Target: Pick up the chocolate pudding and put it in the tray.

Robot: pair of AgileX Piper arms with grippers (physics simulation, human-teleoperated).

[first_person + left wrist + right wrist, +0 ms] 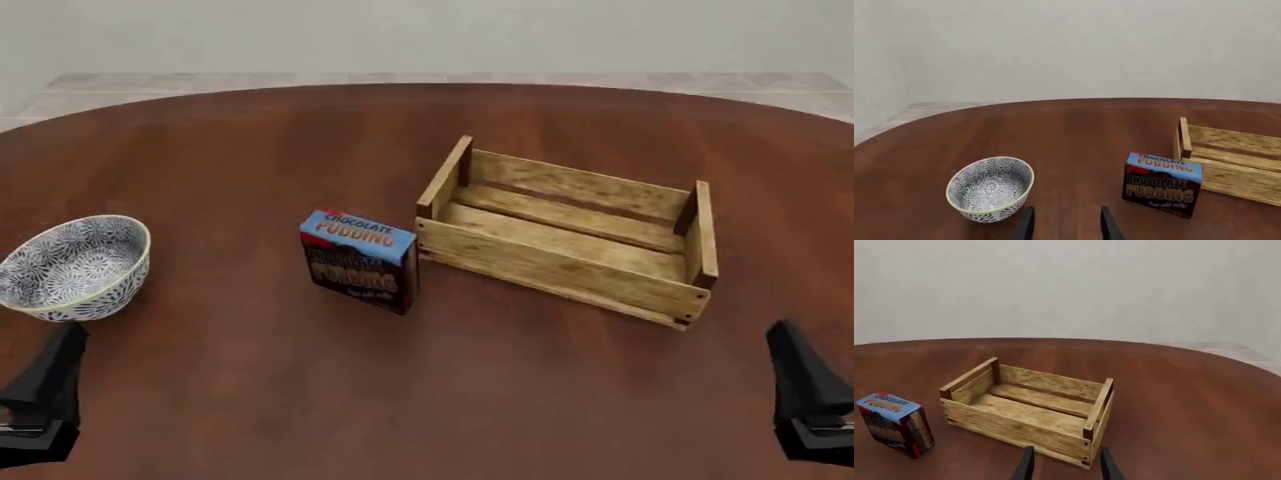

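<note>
Pudding carton [358, 260] rectangular, glossy; slatted wooden tray [567, 232] beside; both end effectors [1066, 225] [1066, 465] parted, empty.

Pudding carton [358, 259] stands just left of the crate [567, 270], nearly touching; bowl [74, 266] well apart at left, bare table [240, 150] btwn.

blue-topped dark brown chocolate pudding [358, 260], light wooden tray [567, 260], blue-and-white patterned bowl [74, 266]
</note>
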